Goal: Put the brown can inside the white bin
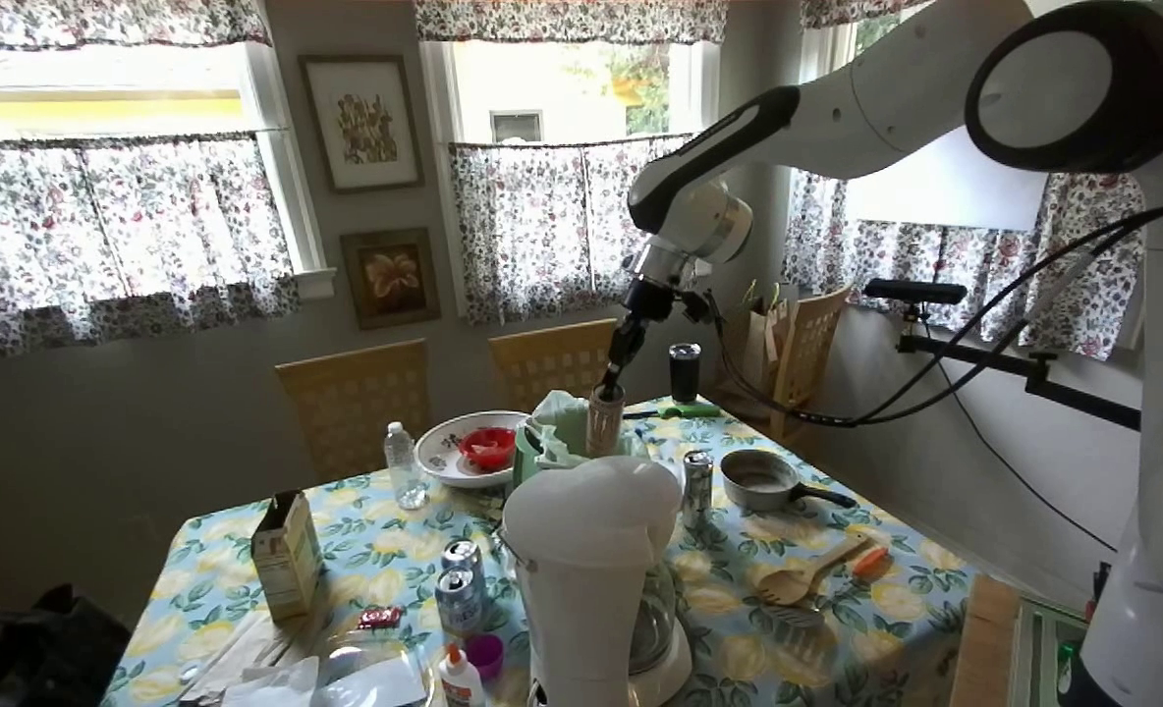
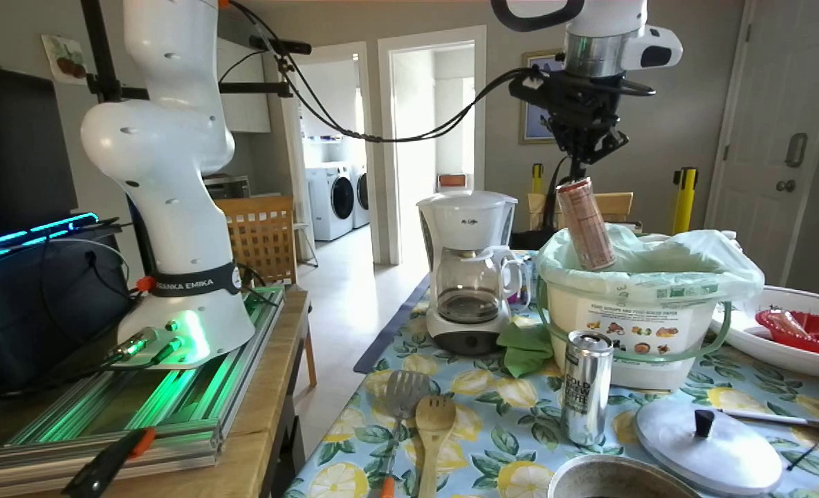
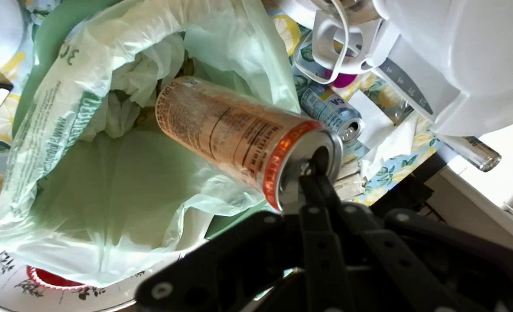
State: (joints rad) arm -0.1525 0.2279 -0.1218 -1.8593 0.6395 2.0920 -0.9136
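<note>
Gripping the brown can (image 3: 230, 130) by its top: your gripper (image 3: 319, 184) has its fingertips (image 3: 310, 193) pinched together at the drink opening (image 3: 320, 160); tab or rim is hard to tell there. Can is tilted, over the lined mouth of the white bin (image 2: 658, 375).

Only the wrist view gives you the drink opening and a look down into the green liner (image 3: 122, 173). The bin's printed label (image 2: 631, 328) you get only in an exterior view; dark tumbler (image 1: 685, 373), likewise only in an exterior view.

Counts, both exterior views: four cans (brown one, one silver can (image 2: 587, 391), two blue cans (image 1: 459, 601)), one coffee maker (image 2: 468, 221), one pan (image 1: 753, 494), one wooden spoon (image 2: 434, 423), one slotted turner (image 2: 406, 408), one clear bottle (image 1: 405, 469), one red bowl (image 1: 488, 447) in one white dish (image 1: 444, 471).
</note>
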